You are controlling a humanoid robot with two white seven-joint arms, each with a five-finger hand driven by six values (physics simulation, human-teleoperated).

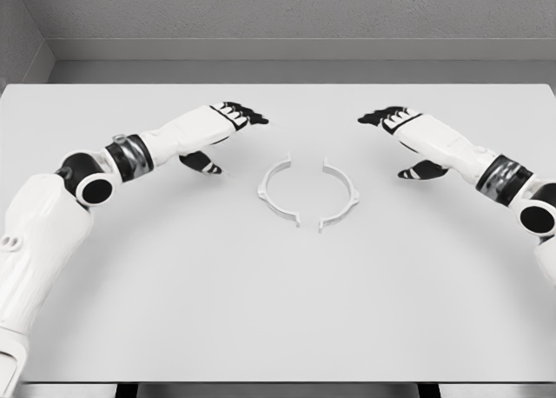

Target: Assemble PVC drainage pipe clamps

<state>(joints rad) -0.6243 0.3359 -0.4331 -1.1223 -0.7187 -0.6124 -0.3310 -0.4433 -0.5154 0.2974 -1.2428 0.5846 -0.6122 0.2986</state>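
Two white half-ring clamp pieces lie flat on the white table [278,311], facing each other with a small gap between their ends. The left clamp half [275,193] curves open to the right; the right clamp half [340,195] curves open to the left. My left hand [228,129] hovers above the table up and to the left of the clamp halves, fingers stretched out and holding nothing. My right hand [401,130] mirrors it on the upper right, also spread and holding nothing. Neither hand touches a clamp half.
The table's far edge faces a grey wall at the back. Both forearms reach in from the lower sides of the table.
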